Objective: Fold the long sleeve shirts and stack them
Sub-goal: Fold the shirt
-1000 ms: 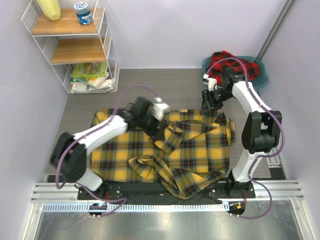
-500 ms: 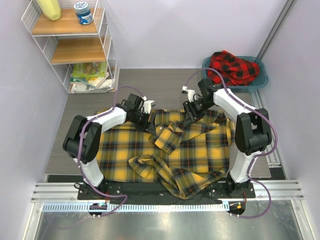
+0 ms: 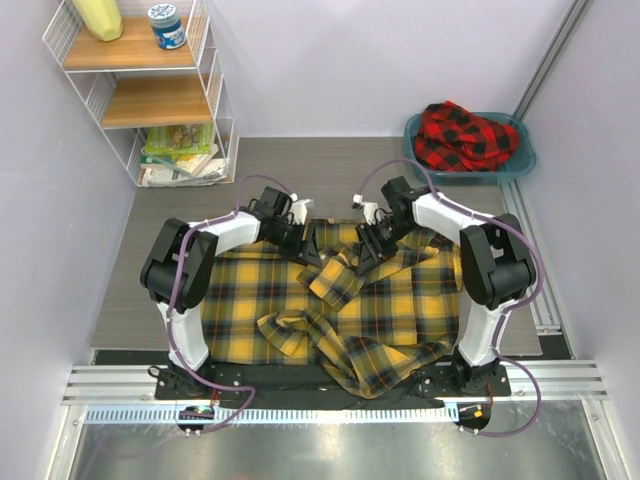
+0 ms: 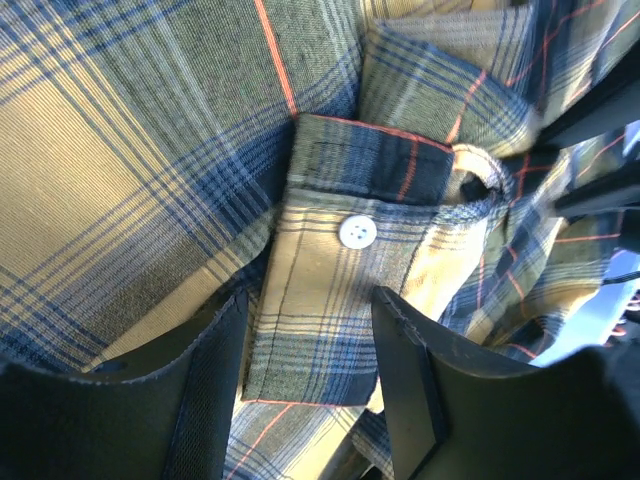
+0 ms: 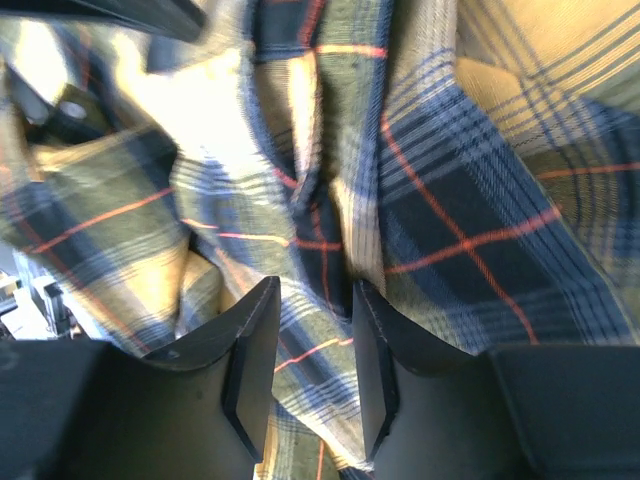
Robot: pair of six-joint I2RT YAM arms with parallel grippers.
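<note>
Both tools work at the far edge of the yellow-and-black shirt (image 3: 400, 300), near each other, with only a rumpled fold of cloth between them. Beyond them lies a bare strip of desk (image 3: 330, 170) running to the back wall. That is the widest open room, while walls close in on either side.

There are two shirts and two tools, and there is one teal basin (image 3: 525, 160) and one wire rack (image 3: 215, 100). The rack stands well off to the far left of the left tool (image 3: 305, 243). The basin sits well off to the far right of the right tool (image 3: 365, 248) and holds the red-and-black shirt (image 3: 465, 135) in a crumpled heap.

The yellow shirt is spread across the desk on the near side of both tools. It lies flat on the left and is bunched and folded over itself toward the middle and the right. Its near hem reaches the rail at the arm bases.

The left tool stands moderately wide, astride a flat buttoned band (image 4: 320, 330). A white button (image 4: 357, 231) shows just ahead of its tips, and the band looks unsqueezed. The right tool is narrow, with a ridge of plaid running into the gap. Whether it pinches that ridge cannot be told.
</note>
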